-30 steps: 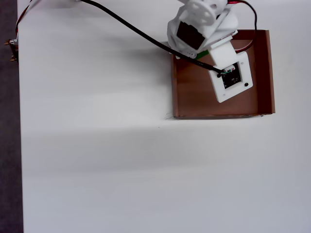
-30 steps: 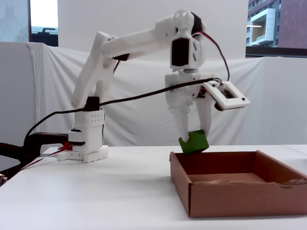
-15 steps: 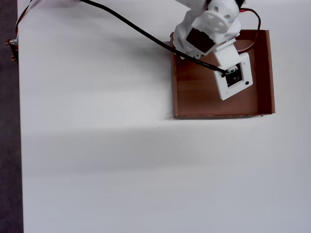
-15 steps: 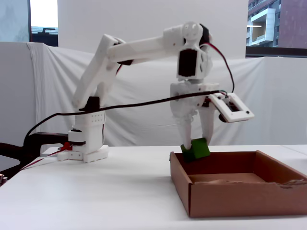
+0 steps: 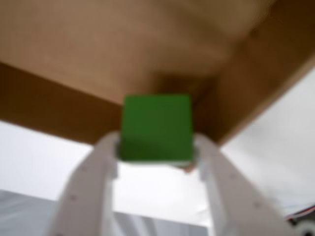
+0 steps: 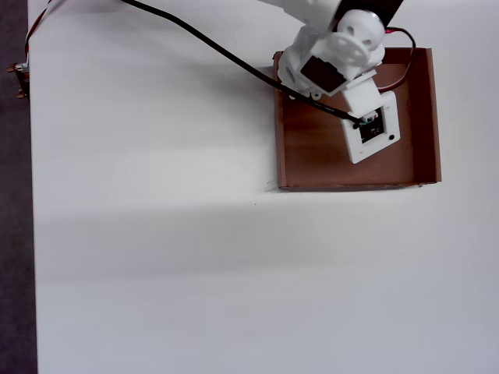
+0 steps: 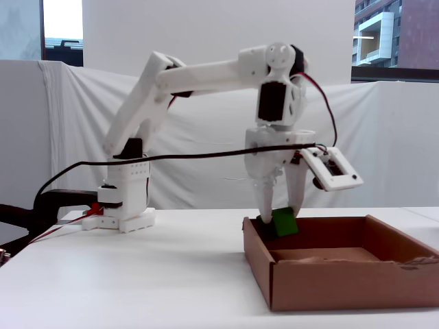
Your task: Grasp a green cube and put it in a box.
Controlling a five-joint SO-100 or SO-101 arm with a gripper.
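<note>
Two white fingers (image 5: 93, 182) of the gripper (image 5: 156, 147) squeezed the green cube (image 5: 156, 128) between them in the wrist view, one on each side. That close view was blurry, but it showed the brown floor of the box (image 5: 123, 39) under the cube and a corner of its walls near it. The fixed view showed something else: the gripper (image 7: 280, 218) pointed straight down and held the green cube (image 7: 285, 222) tilted, at about the height of the top edge of the box (image 7: 343, 281), near the far left corner as that view showed it. The overhead view could not show the cube at all, because the white arm (image 6: 335, 54) covered it. It did show the arm reaching over the top left part of the box (image 6: 425, 117) on the white table (image 6: 195, 273).
</note>
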